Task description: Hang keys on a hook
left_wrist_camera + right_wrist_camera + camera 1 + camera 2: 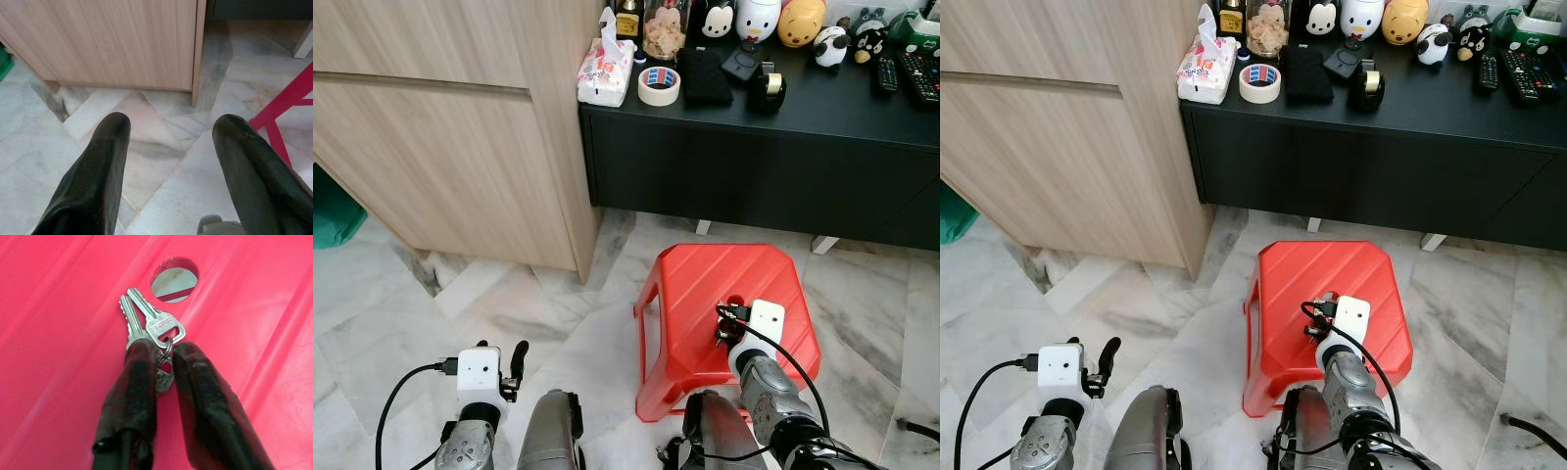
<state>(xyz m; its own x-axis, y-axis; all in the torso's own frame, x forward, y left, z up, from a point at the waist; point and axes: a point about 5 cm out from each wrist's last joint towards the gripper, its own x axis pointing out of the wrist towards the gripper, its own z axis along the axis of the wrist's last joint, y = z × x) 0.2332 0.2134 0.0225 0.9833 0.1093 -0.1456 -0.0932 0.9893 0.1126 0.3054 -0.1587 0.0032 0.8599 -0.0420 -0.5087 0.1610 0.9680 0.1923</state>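
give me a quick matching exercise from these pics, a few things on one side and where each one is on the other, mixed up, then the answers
Things:
1. keys
2. tape roll
3. stool
4. left gripper

Places or states:
A. on the black cabinet, beside the tissue pack
B. open, above the marble floor
C. between the right gripper fingers, on the stool seat
D. on the floor in front of the black cabinet

Pairs: 1-C, 2-A, 3-D, 4-B
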